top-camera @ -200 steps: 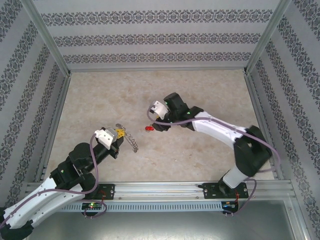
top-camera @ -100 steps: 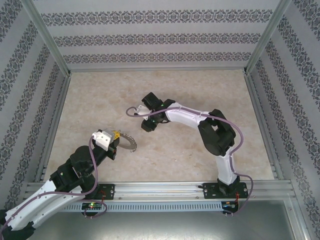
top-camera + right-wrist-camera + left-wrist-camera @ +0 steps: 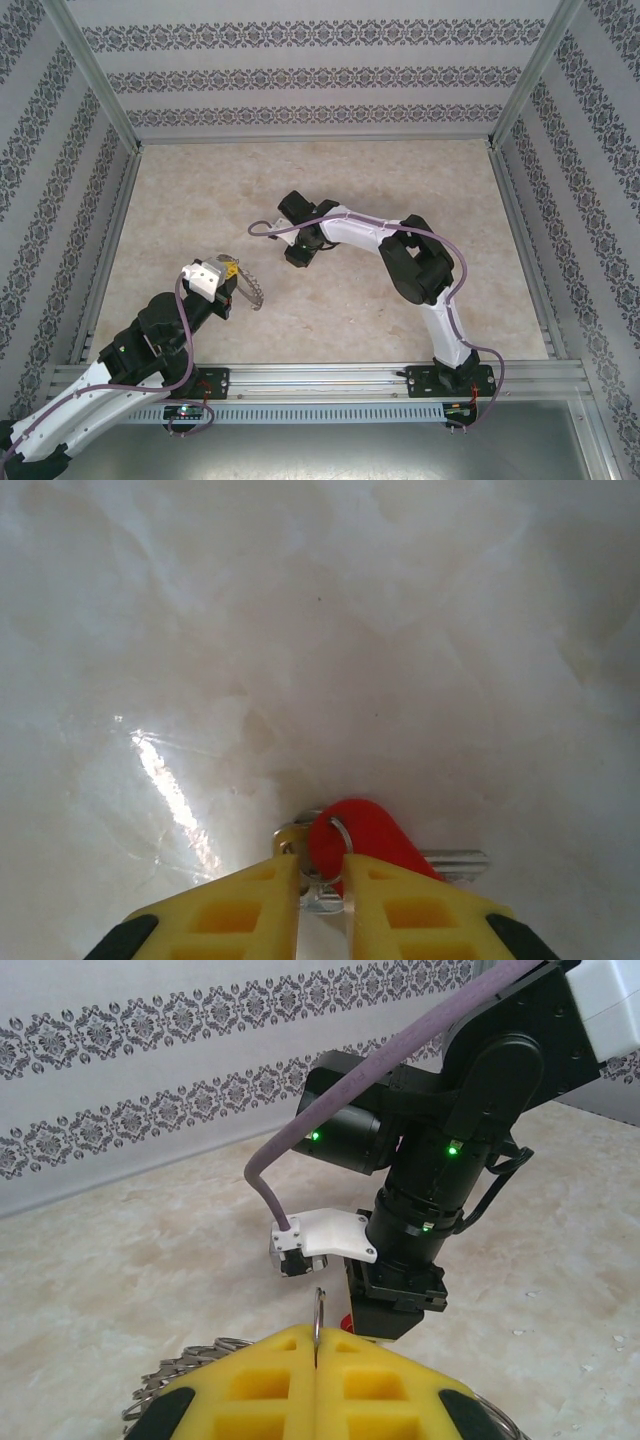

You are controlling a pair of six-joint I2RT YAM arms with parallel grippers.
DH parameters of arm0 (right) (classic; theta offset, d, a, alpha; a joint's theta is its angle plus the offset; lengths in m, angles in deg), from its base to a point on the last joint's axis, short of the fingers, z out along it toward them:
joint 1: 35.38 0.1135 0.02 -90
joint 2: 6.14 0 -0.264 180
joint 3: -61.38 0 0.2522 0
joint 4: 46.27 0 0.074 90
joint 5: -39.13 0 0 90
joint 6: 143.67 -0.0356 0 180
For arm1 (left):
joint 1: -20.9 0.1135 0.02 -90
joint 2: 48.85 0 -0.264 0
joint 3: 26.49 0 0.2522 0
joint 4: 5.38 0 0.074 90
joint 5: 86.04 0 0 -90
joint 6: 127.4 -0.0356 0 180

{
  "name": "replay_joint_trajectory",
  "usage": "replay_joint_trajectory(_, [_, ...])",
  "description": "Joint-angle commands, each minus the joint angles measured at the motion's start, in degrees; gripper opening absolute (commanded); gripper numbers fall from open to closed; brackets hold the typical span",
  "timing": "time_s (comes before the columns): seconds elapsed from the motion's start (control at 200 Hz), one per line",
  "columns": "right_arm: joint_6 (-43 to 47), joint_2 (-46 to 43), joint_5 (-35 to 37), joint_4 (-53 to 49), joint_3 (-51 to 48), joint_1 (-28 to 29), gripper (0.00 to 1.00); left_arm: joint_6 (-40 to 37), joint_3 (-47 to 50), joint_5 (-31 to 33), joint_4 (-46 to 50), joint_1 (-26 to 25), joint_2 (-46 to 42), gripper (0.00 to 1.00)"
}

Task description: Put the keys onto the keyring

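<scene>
Right gripper (image 3: 320,872), jaws a slit astride the red key (image 3: 372,832) at lower centre (whether gripping, cannot tell), should pinch its head squarely; left gripper (image 3: 316,1345) clamps the keyring (image 3: 170,1388) at lower left

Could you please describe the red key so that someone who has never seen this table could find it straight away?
On the marbled tabletop, go to the right gripper near the middle. The red key lies flat at its yellow fingertips. It is the one bright red oblong here, unlike the grey wire-fringed keyring in the left gripper.
</scene>
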Motion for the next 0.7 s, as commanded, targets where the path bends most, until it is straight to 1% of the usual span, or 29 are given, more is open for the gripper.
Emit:
replay_joint_trajectory(0.0, [-0.1, 1.2, 0.7, -1.6, 1.4, 0.6, 0.17, 0.3, -0.1, 0.9, -0.9, -0.6, -1.0, 0.0])
replay_joint_trajectory(0.25, [-0.6, 1.1, 0.7, -1.3, 0.9, 0.9, 0.13, 0.2, -0.1, 0.9, -1.1, -0.6, -1.0, 0.0])
replay_joint_trajectory(0.46, [-1.9, 0.0, -1.8, 0.6, -0.1, 0.9, 0.2, 0.3, 0.1, 0.8, -1.1, -0.6, -1.0, 0.0])
replay_joint_trajectory(0.595, [-2.6, 0.8, -2.9, 1.1, 0.1, 0.9, 0.21, 0.2, -0.1, 0.7, -1.0, -0.6, -1.1, 0.0])
replay_joint_trajectory(0.694, [-2.5, 1.1, -2.7, 1.1, 0.1, 0.9, 0.19, 0.2, -0.1, 0.7, -1.0, -0.6, -1.2, 0.0])
